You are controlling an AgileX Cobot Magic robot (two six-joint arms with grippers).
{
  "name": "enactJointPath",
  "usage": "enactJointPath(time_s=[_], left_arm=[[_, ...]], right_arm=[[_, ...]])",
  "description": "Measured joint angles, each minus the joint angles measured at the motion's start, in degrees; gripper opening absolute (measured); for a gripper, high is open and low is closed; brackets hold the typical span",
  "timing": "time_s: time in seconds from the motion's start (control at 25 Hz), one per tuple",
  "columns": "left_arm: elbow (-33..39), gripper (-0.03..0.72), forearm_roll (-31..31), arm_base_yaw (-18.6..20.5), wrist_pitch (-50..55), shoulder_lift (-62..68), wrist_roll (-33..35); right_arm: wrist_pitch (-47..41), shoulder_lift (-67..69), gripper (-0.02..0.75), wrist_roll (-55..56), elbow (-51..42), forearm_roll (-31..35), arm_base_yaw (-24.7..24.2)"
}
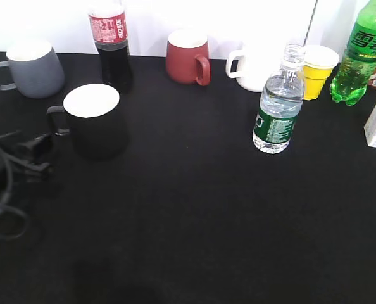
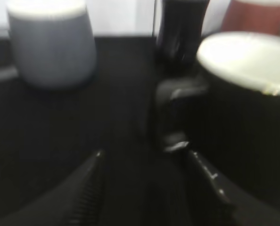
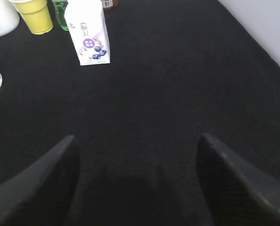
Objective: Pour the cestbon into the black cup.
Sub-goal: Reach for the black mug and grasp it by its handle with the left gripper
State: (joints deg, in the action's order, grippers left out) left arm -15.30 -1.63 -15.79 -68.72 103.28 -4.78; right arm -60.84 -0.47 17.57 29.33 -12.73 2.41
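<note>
Your left gripper (image 2: 142,176) sits nearest, jaws spread, its fingers apart just short of the black cup's handle; the black cup (image 1: 94,120) stands at left on the black table (image 1: 188,221), near the grey mug (image 1: 31,68); your right gripper (image 3: 135,160) is likewise spread over bare cloth, holding nothing; the cestbon (image 1: 279,104) stands upright at right, uncapped, well apart from the cup.
</note>
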Motion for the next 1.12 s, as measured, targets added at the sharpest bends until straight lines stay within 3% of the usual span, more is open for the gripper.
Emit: enactJointPath(time_s=[0.48,0.76,0.88,1.04,1.12], left_arm=[[-9.9,0.407,1.3,0.4,0.2,4.3,-1.3],[-18.0,0.399,11.0,5.5,0.2,11.2,-1.3],[-22.9,0.326,18.1,7.1,7.0,11.2,-1.4],[-28.2,0.041,25.2,7.1,13.2,11.6,-1.5],[-28.0,0.041,27.0,7.1,13.1,11.6,-3.6]], right_arm=[[0.0,0.0,0.586,0.0,0.0,0.0,0.0],[0.0,0.0,0.586,0.0,0.0,0.0,0.0],[0.0,0.0,0.586,0.0,0.0,0.0,0.0],[0.0,0.0,0.585,0.0,0.0,0.0,0.0],[0.0,0.0,0.585,0.0,0.0,0.0,0.0]])
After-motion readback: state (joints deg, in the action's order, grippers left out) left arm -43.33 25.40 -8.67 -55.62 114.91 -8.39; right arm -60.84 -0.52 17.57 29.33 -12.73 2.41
